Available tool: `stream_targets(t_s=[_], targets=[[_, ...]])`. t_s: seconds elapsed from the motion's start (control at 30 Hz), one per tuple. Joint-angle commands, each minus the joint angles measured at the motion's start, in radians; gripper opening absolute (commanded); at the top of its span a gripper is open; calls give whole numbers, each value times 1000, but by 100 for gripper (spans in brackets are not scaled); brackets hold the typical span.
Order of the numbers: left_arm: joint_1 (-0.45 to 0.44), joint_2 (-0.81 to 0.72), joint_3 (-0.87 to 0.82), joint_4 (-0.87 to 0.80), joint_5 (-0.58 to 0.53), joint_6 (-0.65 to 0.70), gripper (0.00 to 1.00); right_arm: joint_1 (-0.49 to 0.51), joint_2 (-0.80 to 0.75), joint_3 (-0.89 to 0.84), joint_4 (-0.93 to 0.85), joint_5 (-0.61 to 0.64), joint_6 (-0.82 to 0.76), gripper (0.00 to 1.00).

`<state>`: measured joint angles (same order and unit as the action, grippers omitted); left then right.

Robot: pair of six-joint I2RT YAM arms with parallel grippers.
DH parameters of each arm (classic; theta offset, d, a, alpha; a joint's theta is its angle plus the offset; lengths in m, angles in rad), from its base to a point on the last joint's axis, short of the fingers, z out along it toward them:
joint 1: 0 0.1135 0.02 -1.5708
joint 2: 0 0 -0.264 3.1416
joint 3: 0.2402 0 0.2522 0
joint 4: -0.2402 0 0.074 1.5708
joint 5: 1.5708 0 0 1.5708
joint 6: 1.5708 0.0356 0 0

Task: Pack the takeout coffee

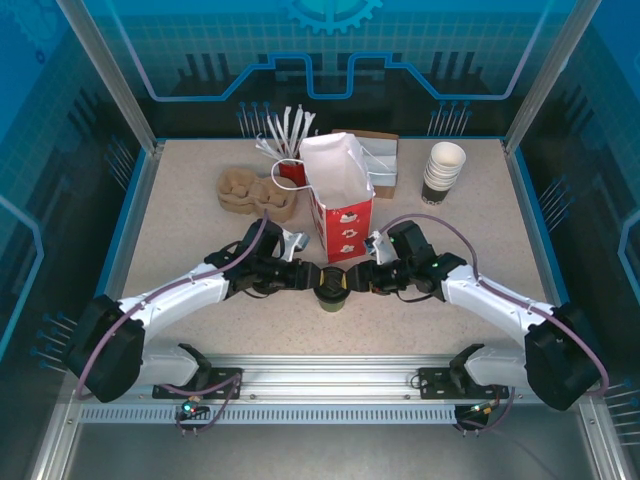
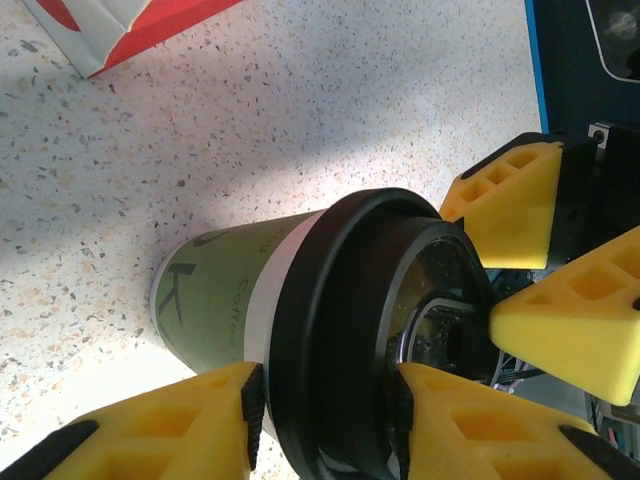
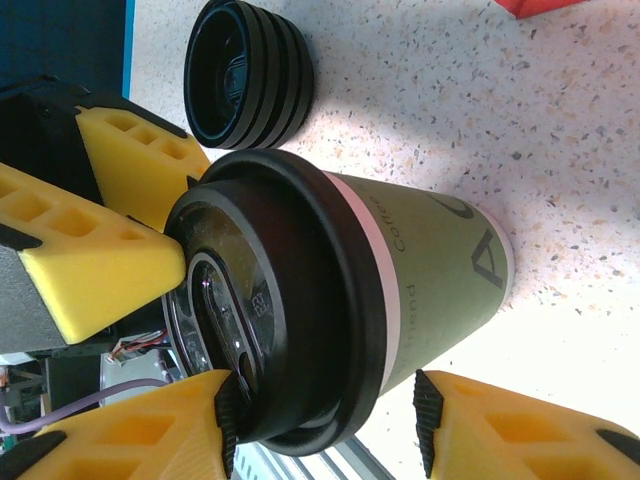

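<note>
The takeout coffee [image 1: 330, 293], an olive-green paper cup [image 2: 215, 295] with a black lid [image 3: 290, 300], stands on the speckled table between both grippers. My left gripper [image 1: 308, 278] reaches in from the left. Its jaws [image 2: 325, 410] are closing across the lid, one pad under the rim and the other on the lid's top. From the right, my right gripper [image 1: 362, 276] straddles the same lid [image 3: 325, 420]. One of its pads rests on the lid's top, and the other stands a little apart from the rim beside the cup wall.
A red and white paper bag [image 1: 340, 200] stands open just behind the cup. A low stack of black lids [image 3: 248, 75] lies close by. Further back are a cardboard cup carrier [image 1: 255, 192], paper-wrapped sticks in a holder [image 1: 285, 135] and a stack of lidless cups [image 1: 443, 172].
</note>
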<state>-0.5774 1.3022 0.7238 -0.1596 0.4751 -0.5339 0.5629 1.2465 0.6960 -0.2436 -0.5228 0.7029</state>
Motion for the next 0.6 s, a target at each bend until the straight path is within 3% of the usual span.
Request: stream_targets(t_s=[0.0, 0.57], targets=[[0, 49, -26, -52, -35, -16, 38, 12, 28, 29, -86, 32, -36, 51], [6, 101, -23, -47, -24, -35, 34, -13, 42, -27, -4, 41, 7, 48]])
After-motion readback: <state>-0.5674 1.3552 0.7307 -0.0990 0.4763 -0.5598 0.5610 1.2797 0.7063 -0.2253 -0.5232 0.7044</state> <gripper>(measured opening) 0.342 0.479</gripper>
